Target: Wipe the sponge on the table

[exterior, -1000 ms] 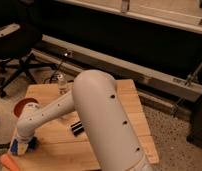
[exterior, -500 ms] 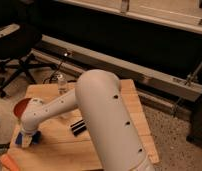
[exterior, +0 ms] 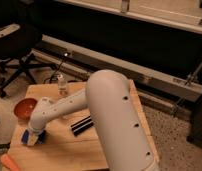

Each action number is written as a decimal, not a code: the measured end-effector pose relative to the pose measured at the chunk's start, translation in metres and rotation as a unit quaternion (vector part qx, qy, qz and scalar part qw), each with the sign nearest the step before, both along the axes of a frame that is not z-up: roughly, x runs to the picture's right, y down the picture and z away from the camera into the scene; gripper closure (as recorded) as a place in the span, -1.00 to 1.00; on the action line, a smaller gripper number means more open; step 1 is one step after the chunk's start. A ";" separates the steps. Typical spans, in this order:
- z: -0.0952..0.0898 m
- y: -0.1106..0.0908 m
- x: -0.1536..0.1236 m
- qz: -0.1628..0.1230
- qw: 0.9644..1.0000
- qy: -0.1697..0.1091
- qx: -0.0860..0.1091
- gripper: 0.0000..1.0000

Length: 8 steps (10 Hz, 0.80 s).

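Observation:
The light wooden table (exterior: 64, 150) fills the lower left of the camera view. My big white arm reaches down across it to the left side. The gripper (exterior: 34, 136) sits low on the tabletop near the left edge, shut on the small blue sponge (exterior: 27, 138). The sponge peeks out at the gripper's left and is pressed against the wood. The arm's wrist covers most of the fingers.
A red bowl (exterior: 24, 107) stands just behind the gripper. A black striped block (exterior: 82, 125) lies to its right, partly under the arm. A clear glass (exterior: 62, 86) stands at the back edge, and an orange piece (exterior: 9, 162) lies at the front left corner. An office chair (exterior: 16, 60) stands on the floor behind.
The gripper has slid with the sponge across the tabletop, from near the front left corner to the right and a little farther back.

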<state>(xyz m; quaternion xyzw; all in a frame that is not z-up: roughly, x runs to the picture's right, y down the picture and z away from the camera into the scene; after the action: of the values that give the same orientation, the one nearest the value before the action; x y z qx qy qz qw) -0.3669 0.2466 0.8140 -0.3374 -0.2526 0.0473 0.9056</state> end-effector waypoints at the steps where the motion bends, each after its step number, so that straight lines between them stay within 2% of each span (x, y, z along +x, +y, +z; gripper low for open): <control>1: 0.003 -0.001 0.013 0.005 1.000 0.010 -0.001 0.60; 4: 0.007 -0.003 0.054 0.013 0.999 0.039 0.000 0.60; 8: 0.000 0.012 0.093 0.014 0.998 0.064 -0.010 0.60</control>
<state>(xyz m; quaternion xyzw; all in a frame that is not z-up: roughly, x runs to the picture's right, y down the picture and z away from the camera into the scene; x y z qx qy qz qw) -0.2734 0.2591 0.8141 -0.3394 -0.1989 0.0844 0.9155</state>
